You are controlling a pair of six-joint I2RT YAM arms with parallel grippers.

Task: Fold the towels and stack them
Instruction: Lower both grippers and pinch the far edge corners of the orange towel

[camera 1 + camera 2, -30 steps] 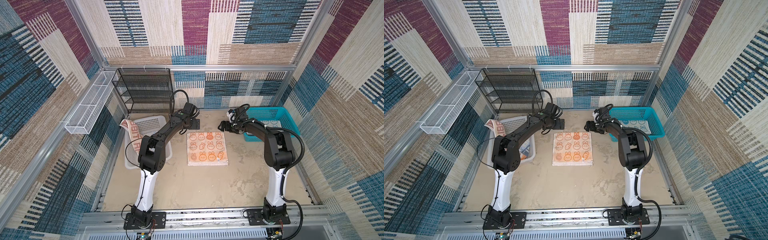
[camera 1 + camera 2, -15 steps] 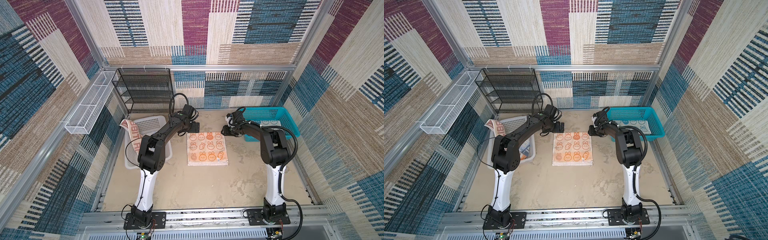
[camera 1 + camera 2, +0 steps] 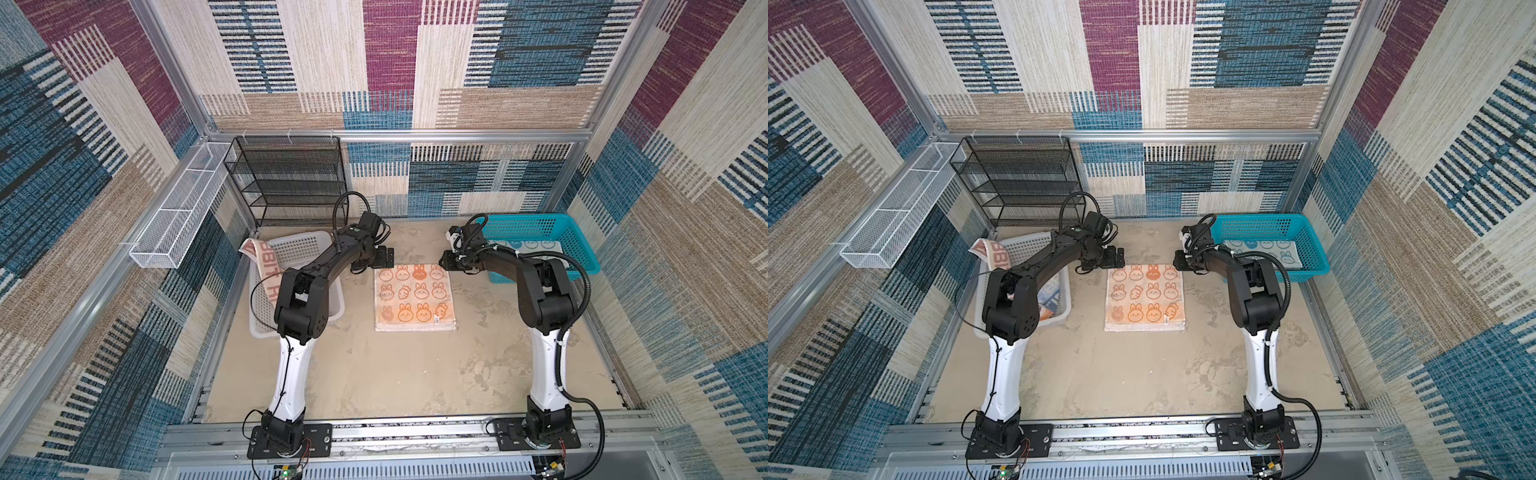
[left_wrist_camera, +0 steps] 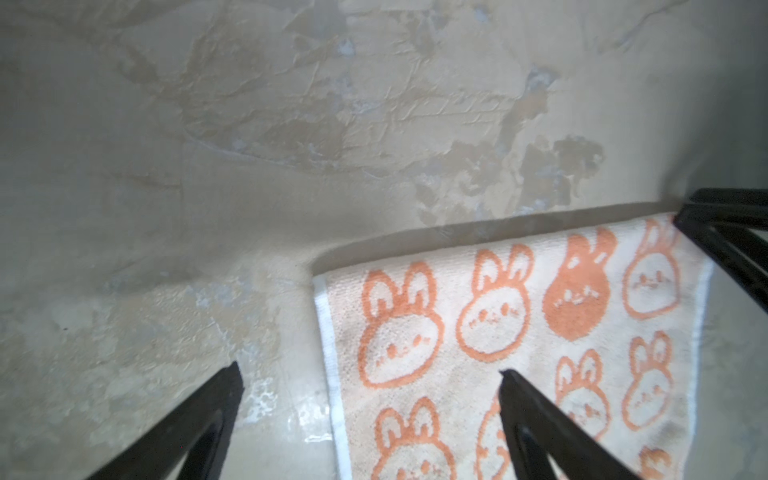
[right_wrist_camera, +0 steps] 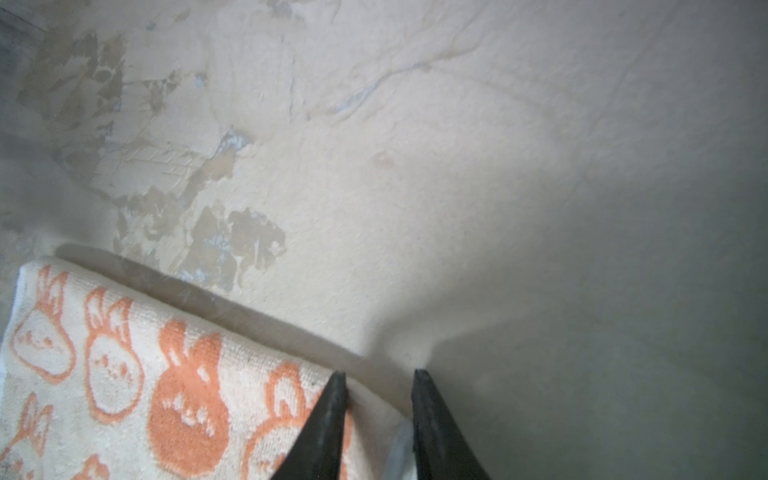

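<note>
The orange rabbit towel (image 3: 413, 297) (image 3: 1145, 297) lies flat on the table between the arms. My left gripper (image 3: 383, 258) (image 4: 370, 368) stands open over its far left corner (image 4: 332, 291), one finger above the bare table and one above the cloth. My right gripper (image 3: 444, 262) (image 5: 379, 372) is narrowed onto the far right corner (image 5: 374, 407), with cloth between its fingers. The blue rabbit towel (image 3: 523, 245) (image 3: 1262, 249) lies in the blue basket. The lettered RABBIT towel (image 3: 266, 262) (image 3: 994, 253) hangs over the white basket's rim.
The blue basket (image 3: 536, 218) stands at the back right and the white basket (image 3: 299, 245) at the left, partly under the left arm. A black mesh rack (image 3: 291, 178) stands at the back and a white wire tray (image 3: 178, 208) hangs on the left wall.
Both grippers came down toward the orange rabbit towel's far corners. The right jaws narrowed from wide open onto the right corner. The left jaws stayed open.
</note>
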